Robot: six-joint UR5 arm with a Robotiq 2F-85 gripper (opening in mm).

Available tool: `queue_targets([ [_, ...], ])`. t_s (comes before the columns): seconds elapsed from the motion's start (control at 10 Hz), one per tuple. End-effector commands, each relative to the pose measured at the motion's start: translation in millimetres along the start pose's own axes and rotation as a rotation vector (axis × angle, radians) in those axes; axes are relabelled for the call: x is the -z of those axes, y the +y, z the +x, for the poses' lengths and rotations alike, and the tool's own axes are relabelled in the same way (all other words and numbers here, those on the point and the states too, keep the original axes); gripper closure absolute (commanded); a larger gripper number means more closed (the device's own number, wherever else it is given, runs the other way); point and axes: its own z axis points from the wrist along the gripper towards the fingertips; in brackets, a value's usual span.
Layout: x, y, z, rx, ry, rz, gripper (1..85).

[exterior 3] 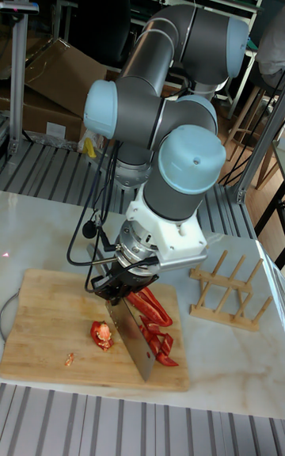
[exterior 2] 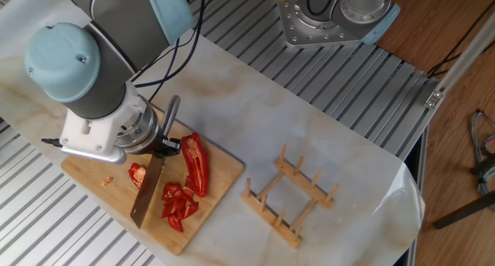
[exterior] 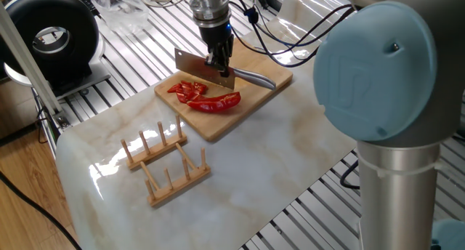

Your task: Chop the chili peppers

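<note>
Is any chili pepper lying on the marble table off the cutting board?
No: in the other fixed view every chili pepper piece lies on the wooden cutting board, beside the cleaver.

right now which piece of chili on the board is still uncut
The long curved chili half lying beside the knife, on the side toward the wooden rack. The other chili is short chopped bits.

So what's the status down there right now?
End effector shut on cleaver. Chilies on board, partly chopped, one long half whole. Nothing in the way.
</note>
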Motion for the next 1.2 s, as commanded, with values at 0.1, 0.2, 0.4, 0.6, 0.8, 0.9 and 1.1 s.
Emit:
queue_targets([
  [0.1, 2.6, 1.6, -6.0, -0.001, -0.022, -0.009, 72.0],
  [0.2, 3.0, 2.7, -8.2, 0.002, -0.032, -0.016, 71.0],
  [0.4, 5.8, 4.2, -12.3, 0.02, -0.057, -0.028, 66.7],
  [0.6, 9.9, 0.7, -16.4, 0.032, -0.089, -0.016, 66.3],
  [0.8, 11.8, 0.2, -20.8, 0.048, -0.142, -0.017, 65.7],
  [0.9, 13.3, 0.7, -18.9, 0.054, -0.152, -0.018, 65.3],
  [1.1, 13.2, 2.2, -14.2, 0.06, -0.161, -0.025, 65.3],
])
